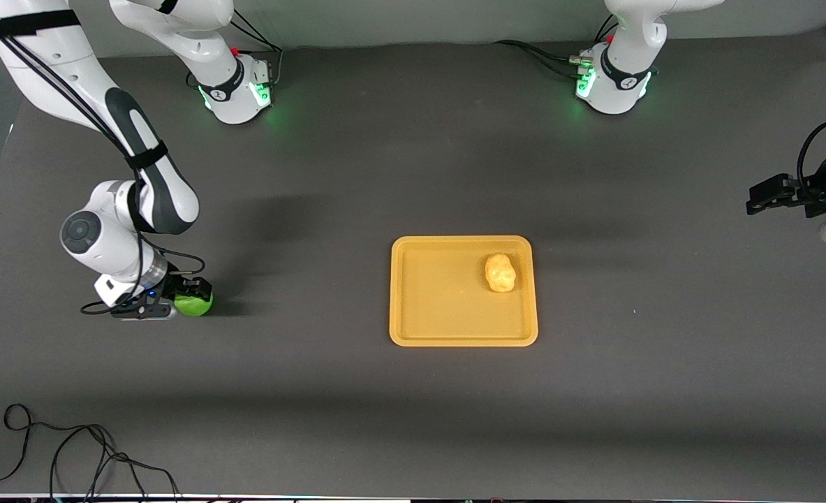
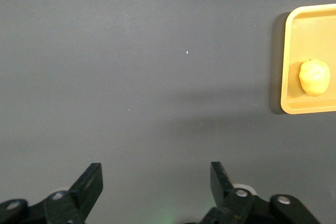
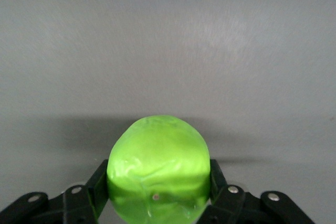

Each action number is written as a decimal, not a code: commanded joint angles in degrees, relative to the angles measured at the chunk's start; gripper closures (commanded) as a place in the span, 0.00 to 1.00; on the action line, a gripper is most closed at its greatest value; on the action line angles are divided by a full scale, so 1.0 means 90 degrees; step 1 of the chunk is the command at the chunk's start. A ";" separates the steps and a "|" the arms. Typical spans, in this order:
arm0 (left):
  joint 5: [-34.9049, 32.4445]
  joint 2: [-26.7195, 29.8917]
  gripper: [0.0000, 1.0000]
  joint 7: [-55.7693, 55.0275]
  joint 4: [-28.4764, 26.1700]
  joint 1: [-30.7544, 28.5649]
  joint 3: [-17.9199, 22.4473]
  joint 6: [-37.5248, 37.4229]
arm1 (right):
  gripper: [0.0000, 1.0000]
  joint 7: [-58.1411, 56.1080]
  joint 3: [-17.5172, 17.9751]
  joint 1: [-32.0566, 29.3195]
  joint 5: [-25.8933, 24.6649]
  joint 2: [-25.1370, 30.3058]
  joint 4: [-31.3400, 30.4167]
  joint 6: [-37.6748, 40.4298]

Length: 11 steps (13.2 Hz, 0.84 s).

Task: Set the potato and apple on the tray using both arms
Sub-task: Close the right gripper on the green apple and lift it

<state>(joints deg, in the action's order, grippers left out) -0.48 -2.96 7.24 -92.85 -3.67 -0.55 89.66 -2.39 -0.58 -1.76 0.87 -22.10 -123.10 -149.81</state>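
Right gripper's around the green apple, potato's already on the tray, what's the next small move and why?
Probably lift straight up: the right gripper is shut on the round green apple, which sits on the dark table off the yellow-orange tray holding the lumpy tan potato.

Counting it up: one tray sits on the counter, roughly mid-counter. One potato lies in it, in the corner toward the left arm's end and the robots' bases. One apple is out on the counter toward the right arm's end. That makes two pieces of produce in all, one on the tray, one off it. Two arms, two grippers: the right gripper and the left gripper. One loose black cable lies at the counter's camera-side corner.
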 commanded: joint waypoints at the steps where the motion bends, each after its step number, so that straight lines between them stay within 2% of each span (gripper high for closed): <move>1: -0.0045 -0.0003 0.05 -0.0072 0.0054 -0.0022 -0.0017 0.0018 | 0.50 -0.0155 -0.0004 0.0019 0.0011 0.0676 0.0560 0.1142; 3: -0.0045 -0.0003 0.00 -0.0072 0.0053 -0.0032 -0.0008 0.0106 | 0.50 -0.0155 0.0006 0.0048 0.0011 0.0941 0.1446 0.2517; 6: -0.0045 -0.0003 0.01 -0.0072 0.0053 -0.0042 0.0012 0.0165 | 0.50 -0.0048 0.0006 0.0321 0.0011 0.0825 0.3116 0.4531; 8: -0.0045 0.0016 0.01 -0.0072 0.0054 -0.0032 0.0012 0.0165 | 0.51 0.0447 -0.0004 0.0788 -0.0038 0.0785 0.3714 0.5062; 11: -0.0045 0.0007 0.02 -0.0062 0.0044 -0.0032 0.0012 0.0184 | 0.51 0.1998 -0.0004 0.1900 -0.0038 0.0591 0.4126 0.5298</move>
<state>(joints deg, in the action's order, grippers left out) -0.49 -3.00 7.23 -92.83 -3.77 -0.26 90.91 7.10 -0.17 8.92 0.91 -13.28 -90.55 -104.29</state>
